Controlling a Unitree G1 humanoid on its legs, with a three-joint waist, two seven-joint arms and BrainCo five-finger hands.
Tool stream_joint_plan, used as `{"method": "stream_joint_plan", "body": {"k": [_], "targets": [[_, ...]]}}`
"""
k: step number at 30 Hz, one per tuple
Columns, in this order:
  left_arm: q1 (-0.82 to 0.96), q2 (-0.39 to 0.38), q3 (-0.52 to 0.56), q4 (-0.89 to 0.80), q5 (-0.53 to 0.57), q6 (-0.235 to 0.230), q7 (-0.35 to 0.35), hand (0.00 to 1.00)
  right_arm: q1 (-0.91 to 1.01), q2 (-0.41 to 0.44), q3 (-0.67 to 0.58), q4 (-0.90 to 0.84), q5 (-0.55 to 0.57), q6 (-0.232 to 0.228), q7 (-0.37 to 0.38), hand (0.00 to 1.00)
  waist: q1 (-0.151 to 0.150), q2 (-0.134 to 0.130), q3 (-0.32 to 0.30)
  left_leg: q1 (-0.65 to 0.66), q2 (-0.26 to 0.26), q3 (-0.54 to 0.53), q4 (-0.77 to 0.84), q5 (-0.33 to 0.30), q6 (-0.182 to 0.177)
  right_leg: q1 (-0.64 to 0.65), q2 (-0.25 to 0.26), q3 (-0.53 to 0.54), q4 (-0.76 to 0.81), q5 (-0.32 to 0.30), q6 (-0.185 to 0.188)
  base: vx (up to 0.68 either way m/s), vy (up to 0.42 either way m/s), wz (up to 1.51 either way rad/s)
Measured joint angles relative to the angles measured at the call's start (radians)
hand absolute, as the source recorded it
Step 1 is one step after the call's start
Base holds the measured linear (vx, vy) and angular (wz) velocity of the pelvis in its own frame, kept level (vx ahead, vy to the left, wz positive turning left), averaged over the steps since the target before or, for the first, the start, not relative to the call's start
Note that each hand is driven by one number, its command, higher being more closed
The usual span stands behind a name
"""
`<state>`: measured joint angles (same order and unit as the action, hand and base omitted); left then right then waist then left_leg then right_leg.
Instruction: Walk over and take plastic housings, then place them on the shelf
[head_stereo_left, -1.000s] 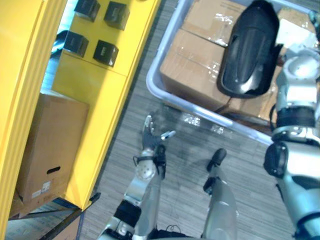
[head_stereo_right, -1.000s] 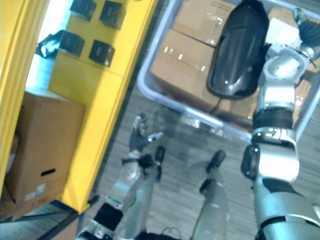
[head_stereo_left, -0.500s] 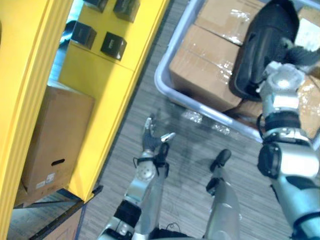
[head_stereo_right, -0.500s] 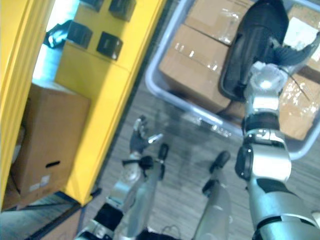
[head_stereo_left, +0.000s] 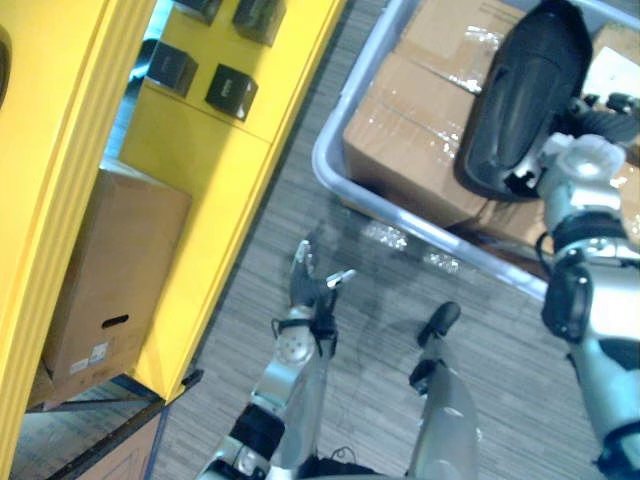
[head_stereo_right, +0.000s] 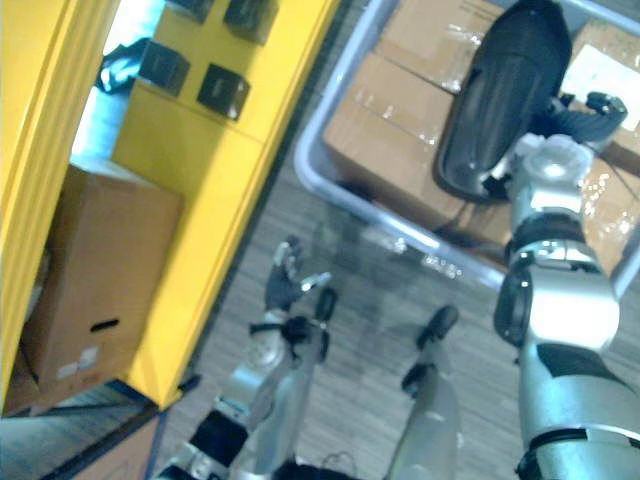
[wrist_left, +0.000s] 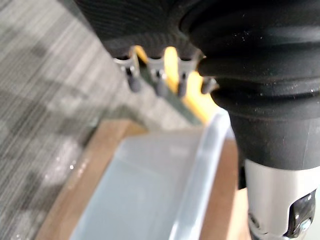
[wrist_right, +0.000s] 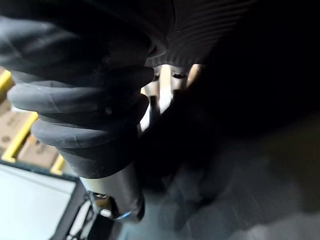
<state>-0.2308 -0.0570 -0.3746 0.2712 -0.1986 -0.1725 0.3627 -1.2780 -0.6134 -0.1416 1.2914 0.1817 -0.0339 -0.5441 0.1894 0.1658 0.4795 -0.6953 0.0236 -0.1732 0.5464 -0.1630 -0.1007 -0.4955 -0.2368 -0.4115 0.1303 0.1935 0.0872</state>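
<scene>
A large glossy black plastic housing (head_stereo_left: 522, 95) lies tilted on the cardboard boxes (head_stereo_left: 410, 130) inside a grey bin (head_stereo_left: 400, 215). My right hand (head_stereo_left: 592, 112) is at the housing's right edge, close against it. In the right wrist view the dark housing (wrist_right: 240, 100) sits right past the fingers (wrist_right: 162, 95), and the grip does not show. My left hand (head_stereo_left: 303, 285) hangs low over the striped grey floor, open, with straight fingers (wrist_left: 157, 82) and the thumb apart, holding nothing.
A yellow shelf unit (head_stereo_left: 190, 180) stands to the left with several small black boxes (head_stereo_left: 230, 92) on its lower level. A brown cardboard box (head_stereo_left: 110, 270) sits on the same level. Grey floor runs between the shelf and the bin.
The whole view has shifted a little. My right hand has drawn back from beyond the housing to its right edge. The left hand has hardly moved.
</scene>
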Motion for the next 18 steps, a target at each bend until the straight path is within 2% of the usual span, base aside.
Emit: {"method": "stream_joint_plan", "body": {"k": [3, 6, 11, 18], "targets": [[0.014, 0.001, -0.002, -0.022, -0.001, 0.001, -0.035, 0.00, -0.004, -0.040, 0.021, 0.048, -0.034, 0.017, 0.056, 1.00, 0.000, 0.002, -0.002, 0.016, -0.001, -0.005, -0.019, 0.008, -0.003, 0.012, 0.001, -0.004, -0.003, -0.001, -0.001, 0.00, 0.031, 0.07], [0.033, 0.002, -0.004, -0.044, -0.001, 0.001, -0.065, 0.00, -0.009, -0.071, 0.047, 0.086, -0.103, 0.043, 0.091, 1.00, 0.001, 0.028, -0.020, 0.024, -0.001, -0.016, -0.035, 0.019, -0.007, 0.025, 0.002, -0.022, -0.012, -0.002, -0.003, 0.00, 0.018, 0.11], [0.054, 0.010, -0.018, -0.064, -0.005, 0.001, -0.096, 0.00, -0.009, -0.076, 0.066, 0.116, -0.215, 0.076, 0.131, 1.00, 0.008, 0.054, -0.042, 0.057, 0.002, -0.031, -0.091, 0.046, -0.019, 0.045, 0.005, -0.037, -0.021, -0.005, -0.007, -0.01, -0.003, 0.09], [0.059, 0.012, -0.028, -0.078, -0.030, 0.000, -0.109, 0.00, 0.002, -0.063, 0.070, 0.135, -0.316, 0.108, 0.133, 1.00, 0.014, 0.054, -0.042, 0.102, 0.003, -0.042, -0.146, 0.072, -0.026, 0.081, 0.006, -0.055, -0.034, -0.009, -0.013, -0.03, 0.002, 0.08]]}}
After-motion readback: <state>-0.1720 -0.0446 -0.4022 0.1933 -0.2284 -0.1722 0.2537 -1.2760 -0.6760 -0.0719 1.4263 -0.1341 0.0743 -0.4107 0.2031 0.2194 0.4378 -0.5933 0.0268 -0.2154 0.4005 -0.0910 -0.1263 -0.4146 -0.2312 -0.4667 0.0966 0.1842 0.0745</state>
